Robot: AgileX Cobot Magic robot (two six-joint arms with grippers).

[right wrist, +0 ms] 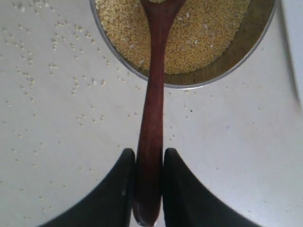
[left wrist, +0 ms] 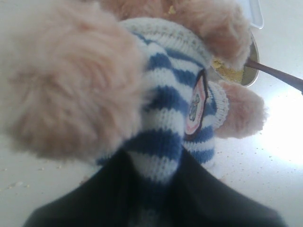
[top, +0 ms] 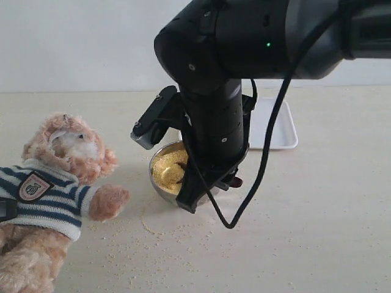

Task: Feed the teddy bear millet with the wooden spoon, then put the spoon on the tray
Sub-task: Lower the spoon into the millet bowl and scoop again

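The teddy bear [top: 55, 183] leans at the left in its striped shirt, and my left gripper [left wrist: 156, 175] is shut on the shirt's fabric. A round steel bowl [top: 160, 186] of millet [top: 166, 166] stands mid-table. My right gripper [top: 211, 186] hangs just right of the bowl, shut on the handle of the wooden spoon [right wrist: 151, 127]. The spoon's oval end dips into the millet [right wrist: 208, 33]. The white tray [top: 278, 131] lies behind the right arm, partly hidden. In the left wrist view the spoon handle [left wrist: 279, 75] crosses beside the bear's paw.
Loose grains [top: 177, 241] are scattered over the table in front of the bowl and beside it [right wrist: 80, 85]. The right arm's black body and cable loop [top: 256, 177] hang over the bowl. The tray's edge [right wrist: 296, 47] lies close to the bowl.
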